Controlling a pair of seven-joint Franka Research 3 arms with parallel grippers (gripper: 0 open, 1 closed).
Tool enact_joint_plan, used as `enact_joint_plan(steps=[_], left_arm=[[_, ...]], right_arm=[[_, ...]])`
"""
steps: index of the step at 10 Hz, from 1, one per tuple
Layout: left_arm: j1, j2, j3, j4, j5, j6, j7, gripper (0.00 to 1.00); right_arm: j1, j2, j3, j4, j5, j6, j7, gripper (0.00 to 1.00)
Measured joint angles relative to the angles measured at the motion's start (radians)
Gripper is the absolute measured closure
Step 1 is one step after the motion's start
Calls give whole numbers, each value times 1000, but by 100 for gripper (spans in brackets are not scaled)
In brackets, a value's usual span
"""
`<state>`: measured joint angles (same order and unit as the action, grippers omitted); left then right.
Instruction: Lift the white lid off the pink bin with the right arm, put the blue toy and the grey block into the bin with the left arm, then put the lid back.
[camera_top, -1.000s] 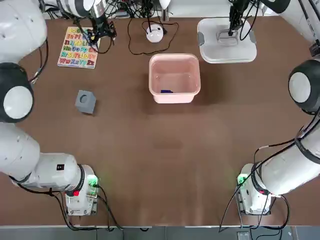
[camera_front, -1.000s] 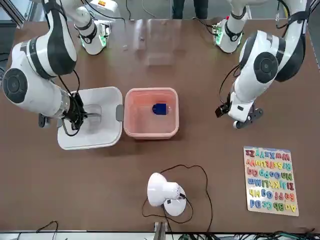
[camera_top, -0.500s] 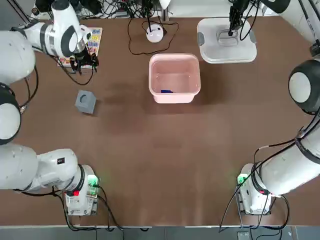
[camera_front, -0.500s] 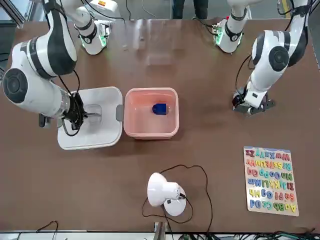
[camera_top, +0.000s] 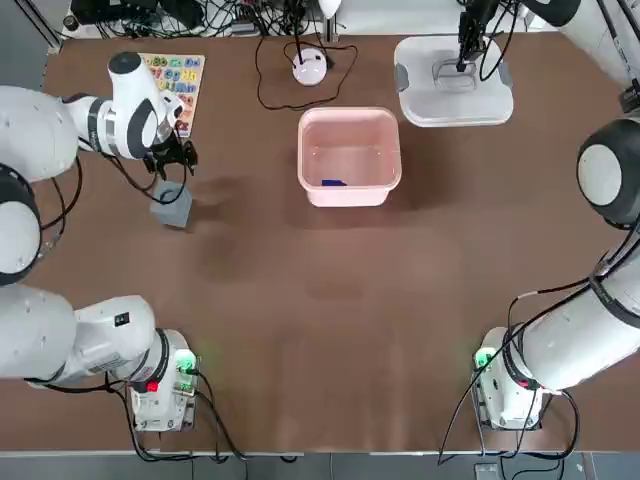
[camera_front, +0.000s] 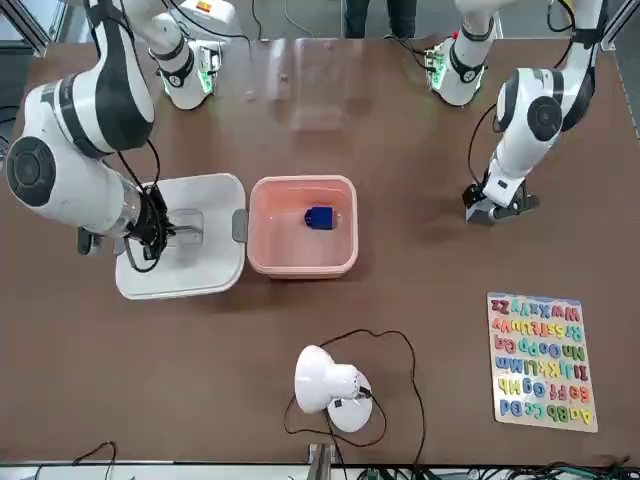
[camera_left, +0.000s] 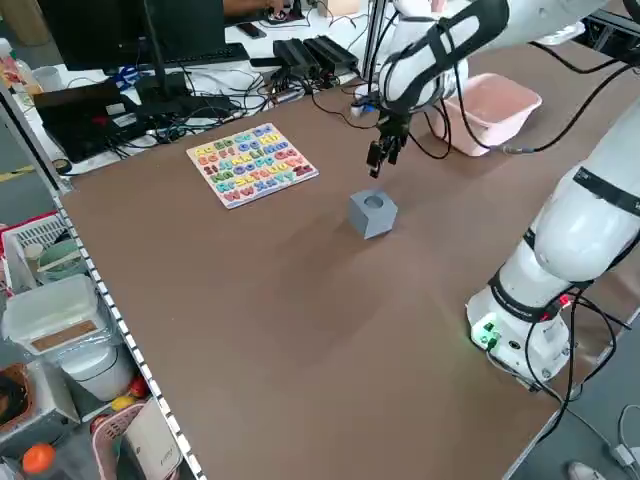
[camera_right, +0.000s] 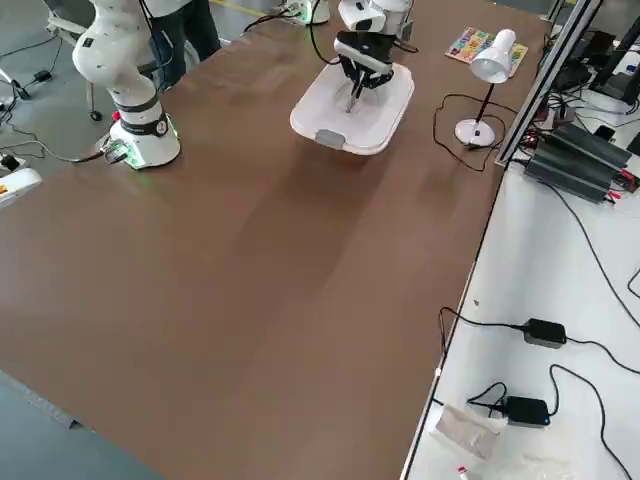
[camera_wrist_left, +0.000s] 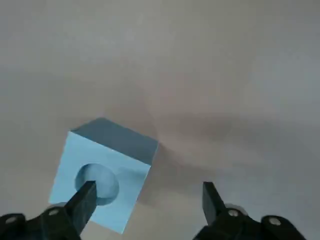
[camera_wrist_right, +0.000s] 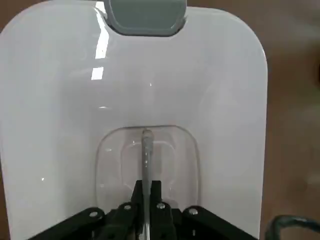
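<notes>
The grey block (camera_top: 172, 205) sits on the table at the left, its round hole facing up. My left gripper (camera_top: 171, 160) hangs just above and behind it, open. In the left wrist view the grey block (camera_wrist_left: 102, 172) lies by one finger (camera_wrist_left: 82, 200), off centre between the tips of the left gripper (camera_wrist_left: 147, 200). The pink bin (camera_top: 350, 120) stands mid-table with the blue toy (camera_top: 334, 183) inside. The white lid (camera_top: 455, 95) is held up above the table at the back right. My right gripper (camera_wrist_right: 146, 197) is shut on its central handle.
An alphabet puzzle board (camera_top: 172, 80) lies at the back left, close behind the left gripper. A small round white device (camera_top: 310, 68) with a black cable sits behind the bin. The arm bases (camera_top: 160, 385) occupy the near corners.
The left arm has swung from over the puzzle board down toward the grey block. The right gripper and lid have not moved.
</notes>
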<state>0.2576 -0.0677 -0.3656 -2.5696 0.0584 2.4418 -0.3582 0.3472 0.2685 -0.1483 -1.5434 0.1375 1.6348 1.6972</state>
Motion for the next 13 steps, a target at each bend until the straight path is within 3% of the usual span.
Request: enact_joint_plan(steps=[5, 8, 10, 11, 13], left_arm=[[51, 56, 2, -38, 41, 44, 15, 17], [51, 103, 1, -38, 42, 74, 15, 34], [54, 94, 2, -32, 49, 72, 20, 65], [53, 93, 2, -30, 49, 71, 26, 70], [53, 93, 1, 11, 49, 7, 28, 70]], right_arm=[[0, 0, 0, 0, 0, 0, 0, 93], [0, 0, 0, 0, 0, 0, 0, 93], [0, 0, 0, 0, 0, 0, 0, 93], [0, 0, 1, 0, 0, 0, 0, 93], [0, 0, 1, 0, 0, 0, 0, 93]])
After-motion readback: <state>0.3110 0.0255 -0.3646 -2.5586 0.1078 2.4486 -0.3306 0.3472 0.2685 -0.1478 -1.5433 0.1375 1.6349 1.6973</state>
